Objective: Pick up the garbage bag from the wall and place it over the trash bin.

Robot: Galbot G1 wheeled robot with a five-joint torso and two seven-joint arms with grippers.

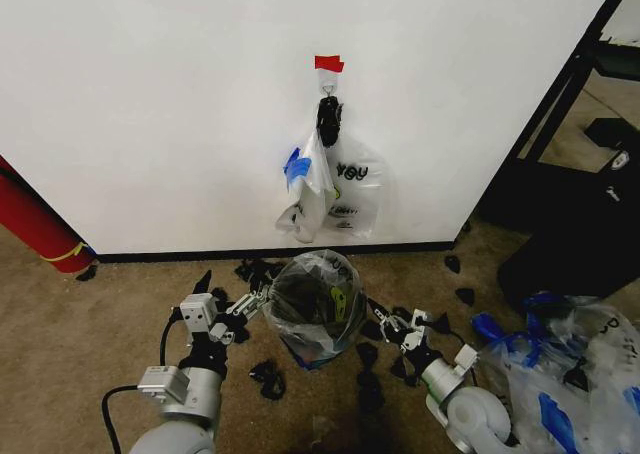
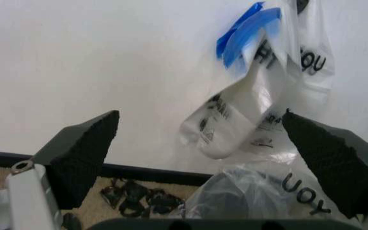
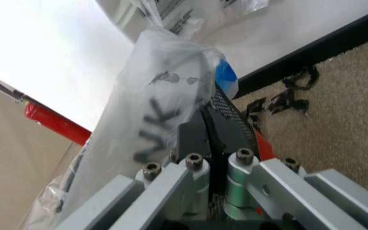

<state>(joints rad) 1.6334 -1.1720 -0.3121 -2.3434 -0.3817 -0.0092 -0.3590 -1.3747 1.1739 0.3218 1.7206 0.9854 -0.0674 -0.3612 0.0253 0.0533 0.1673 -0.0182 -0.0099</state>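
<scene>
The left pincer point(image 1: 252, 305) sits low on the left side of the trash bin point(image 1: 315, 319), its two dark fingers point(image 2: 85, 151) spread wide with nothing between them; the left wrist view looks through that gap at the white wall point(image 1: 150, 94). The right pincer point(image 1: 392, 326) is at the bin's right side, its jaws pressed together on a fold of the translucent bag point(image 3: 152, 124) that is draped over the bin.

That bag covers the bin's mouth, showing black lettering and a small yellow mark. The bin stands on the carpet point(image 1: 70, 324) just in front of the black baseboard point(image 1: 200, 255), with open floor to its left. Black scraps point(image 1: 268, 379) lie scattered around it.

Above, more bags point(image 1: 325, 189) hang from a metal hook point(image 1: 327, 91) under a piece of red tape point(image 1: 328, 64), one with a blue patch, one lettered "YOU". A red cylinder point(image 1: 35, 224) leans at the far left; a heap of clear-and-blue bags point(image 1: 560, 364) crowds the right, beside a dark rack point(image 1: 560, 104).
</scene>
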